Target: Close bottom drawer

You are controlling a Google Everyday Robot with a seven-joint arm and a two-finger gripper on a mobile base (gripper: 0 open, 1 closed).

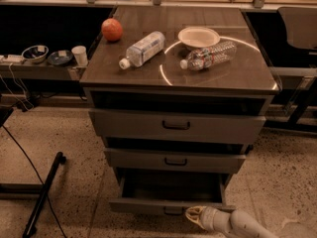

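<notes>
The bottom drawer (148, 205) is the lowest and narrowest of three grey-brown drawers. It stands partly pulled out, and its dark boxy inside (171, 186) shows. Its small dark pull handle (172, 211) is at the middle of the front. My gripper (196, 215), pale and pointing left, is at the frame's bottom edge. It lies against the right part of the drawer front, just right of the handle. My white arm (242, 226) reaches in from the lower right.
The middle drawer (174, 160) and top drawer (176, 125) also stand slightly out. On the cabinet top lie an orange ball (112, 29), two plastic bottles (143, 49) (209, 56) and a white bowl (198, 36). A black stand leg (43, 195) lies on the floor at left.
</notes>
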